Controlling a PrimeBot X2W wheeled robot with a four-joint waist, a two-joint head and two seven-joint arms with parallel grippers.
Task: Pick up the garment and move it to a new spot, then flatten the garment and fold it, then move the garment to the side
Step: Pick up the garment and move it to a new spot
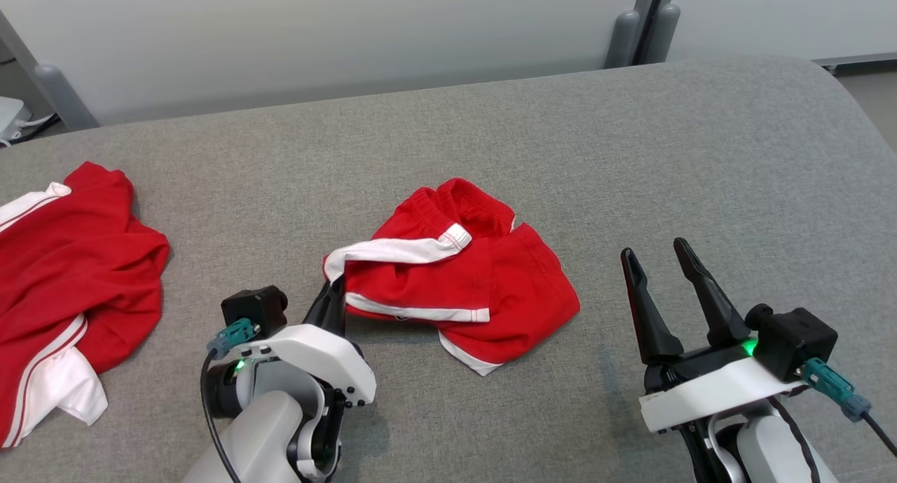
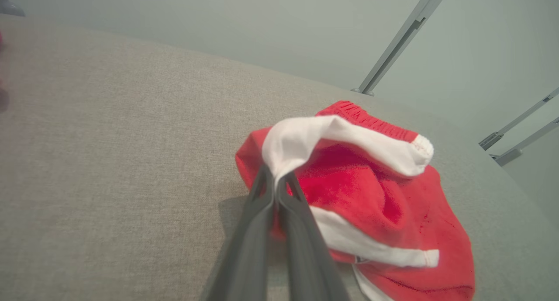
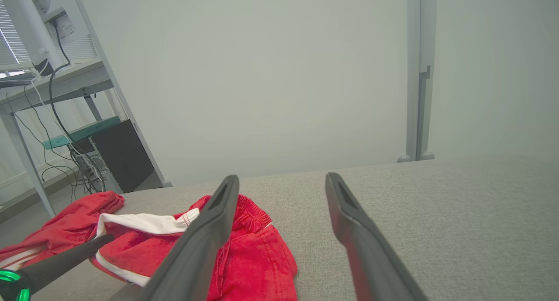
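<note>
The red shorts (image 1: 455,280) lie crumpled in the middle of the grey table (image 1: 631,153), waistband towards the far edge and one leg folded over the other. The left tool (image 1: 335,294) is clamped together on the near-left corner of the shorts, where the white band (image 2: 349,135) curls round. In the left wrist view the cloth is pinched right at the fingertips, so the grip looks shallow. The right tool (image 1: 655,252) hangs over bare table to the right of the shorts, its two fingers apart and holding nothing.

The step in hand appears to be the flattening, with the left tool about to let go of the corner. With only a thin fold between the tips, the release should probably be gentle, so that the corner stays where it is laid rather than dragging back with the tips. A single-corner pull would let the shorts slide and twist. The right tool would do well to come in low at the near-right hem and close on a single layer before the cloth is drawn flat.

A second red garment (image 1: 70,273) sits at the far left, well apart from the shorts. The final spot is best chosen away from it, towards the open right half.
</note>
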